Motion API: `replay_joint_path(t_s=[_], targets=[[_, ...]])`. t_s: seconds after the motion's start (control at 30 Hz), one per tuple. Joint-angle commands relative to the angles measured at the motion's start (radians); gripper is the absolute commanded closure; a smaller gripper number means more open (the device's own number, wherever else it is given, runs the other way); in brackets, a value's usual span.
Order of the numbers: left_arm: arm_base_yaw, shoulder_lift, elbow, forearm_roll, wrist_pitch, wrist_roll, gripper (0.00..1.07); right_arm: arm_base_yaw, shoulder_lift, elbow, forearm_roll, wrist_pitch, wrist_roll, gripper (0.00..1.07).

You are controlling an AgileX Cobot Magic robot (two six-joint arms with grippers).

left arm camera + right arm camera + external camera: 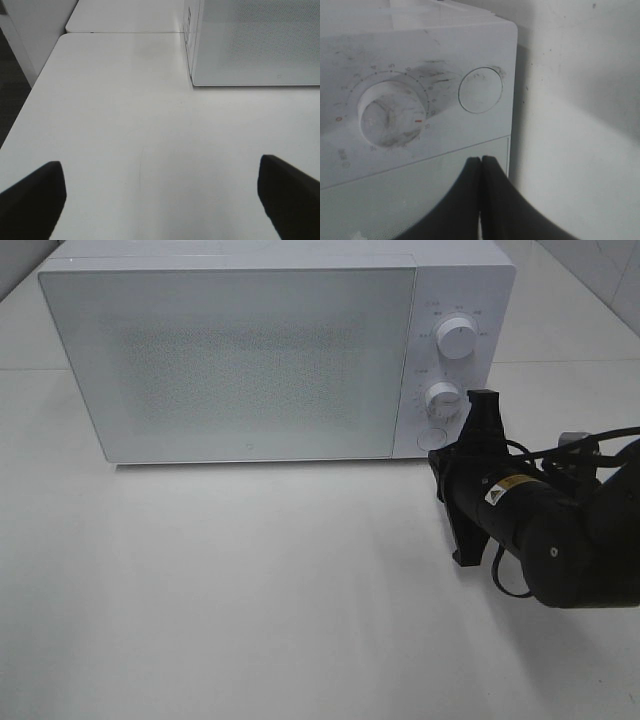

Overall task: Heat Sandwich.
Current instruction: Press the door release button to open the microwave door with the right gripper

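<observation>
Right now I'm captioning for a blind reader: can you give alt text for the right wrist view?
The right gripper, jaws shut, hangs close in front of a white microwave, near its round button. A numbered dial sits beside the button.

On the white microwave (445, 45), just ahead of my right tool (481, 160), small numbers run round the timer knob (390, 117). I can make out an orange 0 (339, 119), then what look like 3, 4 and 5. The others are too smudged to read. The knob has a short red line (418, 121) on it. Some grey letters (343, 157) near the knob are too blurry.

A yellow sticker (503, 492) with a black sign sits on the arm (570, 540) behind the tool, too small to read. A tiny mark (250, 448) low on the door (230, 360) is too small as well.
</observation>
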Motion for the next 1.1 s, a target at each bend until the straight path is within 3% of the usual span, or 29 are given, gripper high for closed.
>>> replay_joint_path(t_s=[0.03,0.53,1.1], targets=[[0.003,-0.022,0.003,-0.008,-0.005,-0.007,0.09,-0.031,0.019,-0.042,-0.029,0.037,-0.006,1.07],[0.003,-0.022,0.003,-0.008,-0.005,-0.007,0.09,-0.099,0.103,-0.188,-0.074,0.139,-0.023,1.07],[0.003,-0.022,0.003,-0.008,-0.005,-0.007,0.09,-0.134,0.155,-0.273,-0.037,0.084,-0.067,1.07]])
